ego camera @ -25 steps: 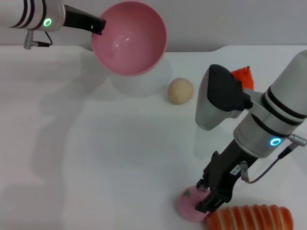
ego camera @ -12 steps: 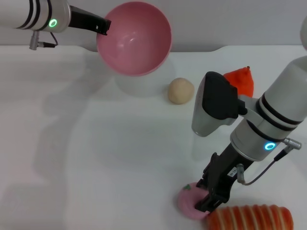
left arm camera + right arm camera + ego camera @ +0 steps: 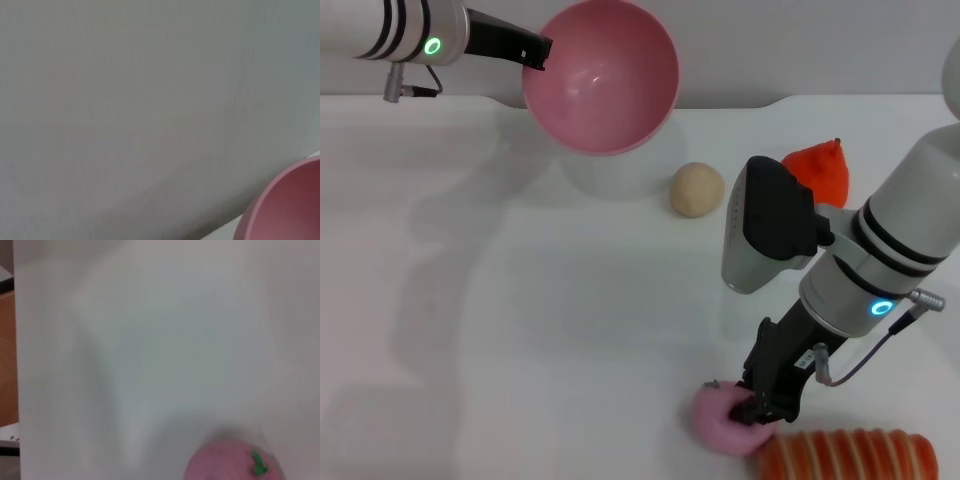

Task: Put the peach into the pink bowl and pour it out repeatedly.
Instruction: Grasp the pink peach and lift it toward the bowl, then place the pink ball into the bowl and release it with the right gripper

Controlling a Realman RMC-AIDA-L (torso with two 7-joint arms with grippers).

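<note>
The pink bowl (image 3: 605, 80) hangs tilted above the far part of the white table, its opening facing me and empty. My left gripper (image 3: 538, 50) is shut on its rim at the left side. Part of the bowl's rim also shows in the left wrist view (image 3: 290, 210). The peach (image 3: 718, 425), pale pink with a small green stem, lies on the table near the front edge. My right gripper (image 3: 752, 408) is down on the peach's right side and closing on it. The right wrist view shows the peach (image 3: 225, 465) close up on the table.
A beige ball (image 3: 697, 189) and an orange-red pointed fruit (image 3: 820, 168) lie at the back right. A striped orange toy (image 3: 845, 455) lies at the front right, touching or almost touching the peach. A pale rounded shape (image 3: 610, 175) sits below the bowl.
The right gripper's fingers have closed in on the peach, which has turned a little. The left arm shifted the bowl slightly right and then held still.
</note>
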